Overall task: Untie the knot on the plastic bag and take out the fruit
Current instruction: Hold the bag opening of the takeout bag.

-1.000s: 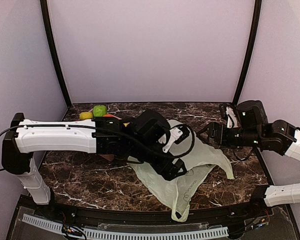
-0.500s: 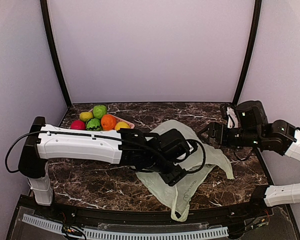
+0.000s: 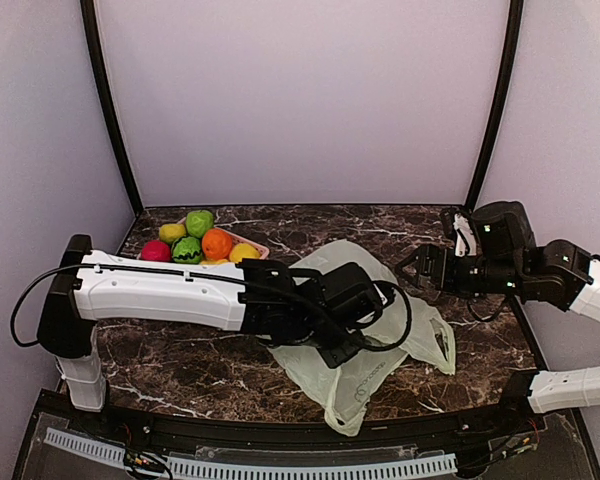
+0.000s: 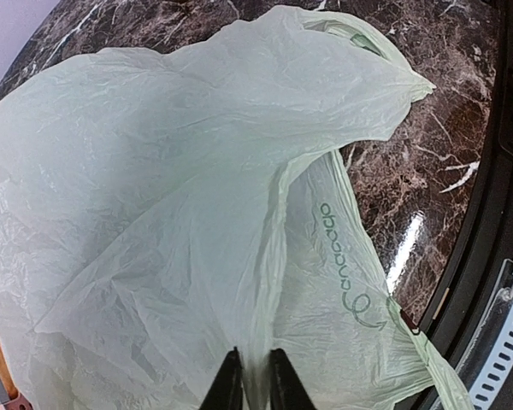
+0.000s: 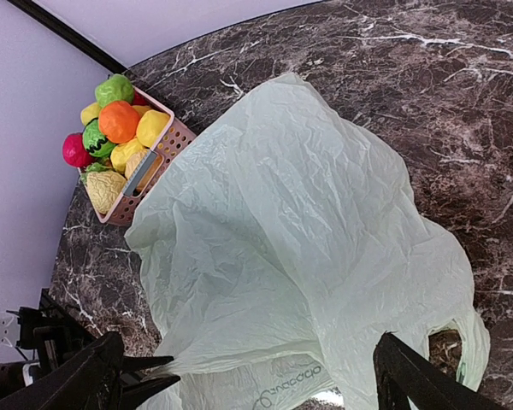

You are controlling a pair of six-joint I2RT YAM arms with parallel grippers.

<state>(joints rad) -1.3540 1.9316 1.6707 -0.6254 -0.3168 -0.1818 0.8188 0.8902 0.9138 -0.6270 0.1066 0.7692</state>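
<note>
Jaws on the left gripper (image 4: 253,366) are almost pressed together, pinching a thin fold of the pale green plastic bag (image 4: 154,213). Jaws on the right gripper (image 3: 418,270) are spread wide, with nothing between them. From above, the left gripper's tips are hard to see, because the wrist and its black cables cover them. The bag stands puffed up and crumpled on the dark marble table (image 3: 180,370), and it is not clear whether anything is inside. Its near end hangs over the table's front edge. The fruit (image 3: 217,243) sits piled in a pink basket (image 5: 150,179) at the far left corner, near the bag's far edge; some pieces are half hidden behind others. The left arm reaches long and low from the left side to the middle of the table, over the bag. The right arm is bent, with its wrist held up beside the bag's right side, pointing at the bag.
</note>
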